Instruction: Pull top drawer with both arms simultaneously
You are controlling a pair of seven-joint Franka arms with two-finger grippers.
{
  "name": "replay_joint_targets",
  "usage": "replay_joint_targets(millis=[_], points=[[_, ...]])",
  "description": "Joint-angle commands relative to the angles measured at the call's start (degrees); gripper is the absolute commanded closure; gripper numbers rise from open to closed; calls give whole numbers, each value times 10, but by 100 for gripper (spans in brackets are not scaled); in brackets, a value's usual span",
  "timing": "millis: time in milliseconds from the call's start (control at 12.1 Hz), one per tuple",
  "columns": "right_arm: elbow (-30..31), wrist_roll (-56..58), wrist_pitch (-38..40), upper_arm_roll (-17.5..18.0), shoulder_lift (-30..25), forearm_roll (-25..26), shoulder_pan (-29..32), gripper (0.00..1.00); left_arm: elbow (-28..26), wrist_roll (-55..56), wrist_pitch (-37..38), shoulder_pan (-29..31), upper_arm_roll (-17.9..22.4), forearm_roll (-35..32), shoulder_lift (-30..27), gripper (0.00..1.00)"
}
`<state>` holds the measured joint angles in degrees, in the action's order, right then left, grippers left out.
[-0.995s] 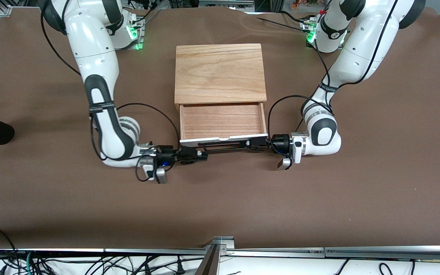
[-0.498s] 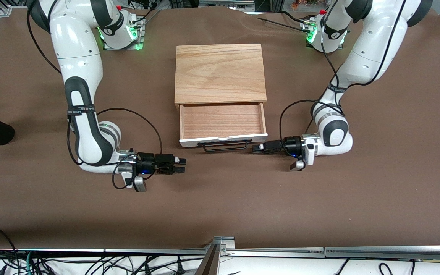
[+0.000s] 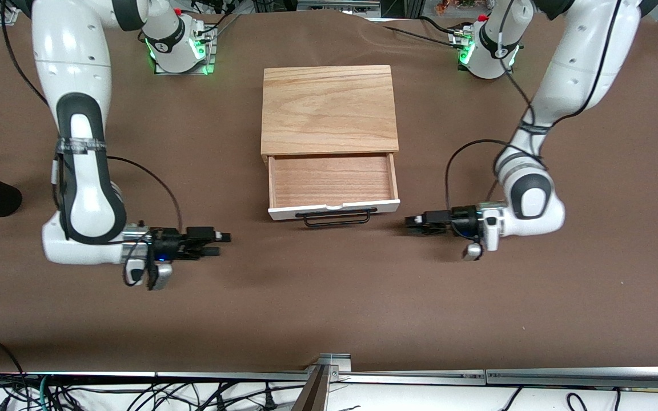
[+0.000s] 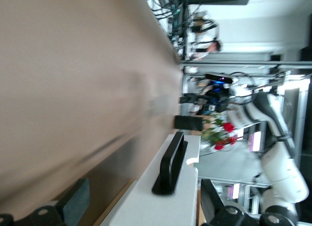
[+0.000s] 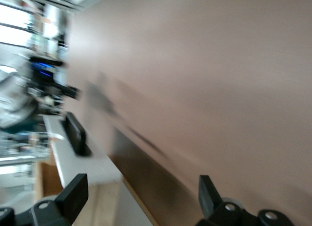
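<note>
1. Drawer (image 3: 332, 181) stands pulled out of the cabinet (image 3: 329, 109) at mid-desk, its open red-brown inside showing; the white front with its black handle (image 3: 337, 218) faces 6 o'clock in the front view.
2. Left gripper (image 3: 416, 221) is low over the desk at the drawer's 3 o'clock, jaws spread wide, empty, clear of the handle.
3. Right gripper (image 3: 221, 242) is at its 8 o'clock, jaws wide open, holding nothing.
4. Desk (image 3: 329, 308) wears a brown cloth; cables (image 3: 152, 394) and a metal rail (image 3: 397, 377) run along its edge at 6 o'clock.

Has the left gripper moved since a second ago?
Yes. The left gripper has left the top drawer's handle and drawn away toward the left arm's end of the table.
</note>
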<state>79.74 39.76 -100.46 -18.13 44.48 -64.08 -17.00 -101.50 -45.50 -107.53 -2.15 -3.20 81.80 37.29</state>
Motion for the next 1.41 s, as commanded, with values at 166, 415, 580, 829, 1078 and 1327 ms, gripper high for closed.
replay_joint_targets(millis=[166, 415, 580, 829, 1078, 1327], points=[[5, -107, 4, -43, -73, 212, -9, 0, -54, 92, -26, 38, 17, -258, -166, 0], [-27, -194, 4, -46, -115, 453, -21, 0, -76, 236, -20, 37, 16, -454, -293, 0], [-27, -234, 5, -47, -138, 572, -37, 0, -92, 278, 1, 29, 15, -582, -363, 0], [-45, -232, 21, -87, -168, 598, -37, 0, -64, 328, 74, 16, 16, -720, -406, 0], [-100, -253, 51, -89, -185, 602, -15, 0, 8, 351, 134, 10, 14, -823, -406, 0], [-56, -306, 35, -35, -271, 604, 54, 0, 49, 324, 150, 2, 13, -887, -401, 0]])
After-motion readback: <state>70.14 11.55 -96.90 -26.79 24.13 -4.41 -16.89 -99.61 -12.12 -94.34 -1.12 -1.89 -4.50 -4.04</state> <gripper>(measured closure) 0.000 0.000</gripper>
